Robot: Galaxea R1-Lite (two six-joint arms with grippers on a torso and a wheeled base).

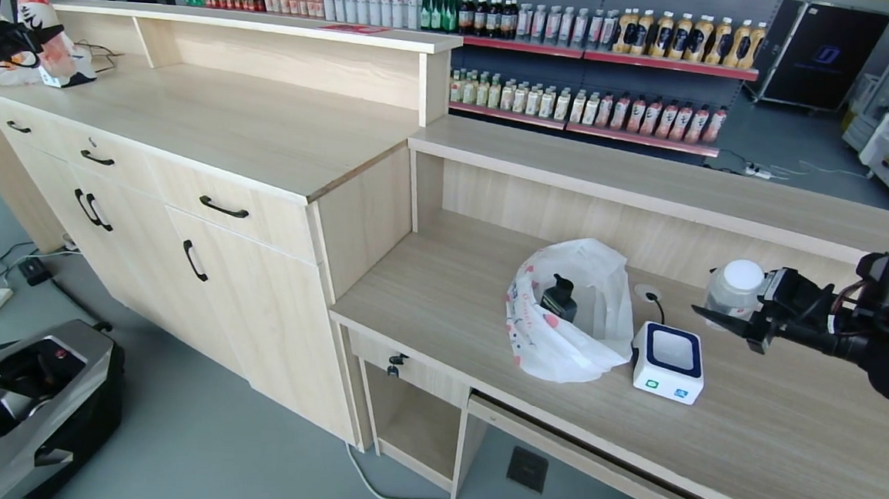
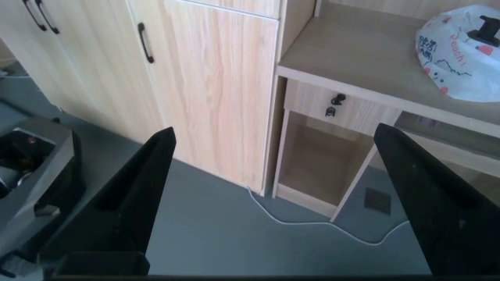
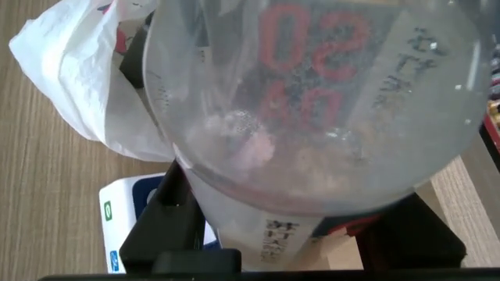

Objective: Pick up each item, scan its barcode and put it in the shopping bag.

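Right fingers (image 1: 718, 319) pinching a translucent bottle (image 1: 728, 299), white cap (image 1: 743, 274), red print, left fingers (image 2: 129, 204) spread wide

Head camera overlooks counter (image 1: 788, 440); all 3 views share the shopping bag (image 1: 562, 349).

The bench (image 1: 427, 279) is pale wood with a fine straight grain. The shopping bag (image 1: 585, 343) is white, printed along its side with small red and dark marks. A black container (image 1: 561, 297) shows inside it. The scanner (image 1: 669, 361) is white, its pale window framed in dark blue, with one green and one blue mark on its front. The right claw (image 1: 722, 317) is black. The bottle (image 1: 734, 286) in it is cloudy-clear with a white cap and red and black print. The left claw (image 2: 269, 156) is black too.
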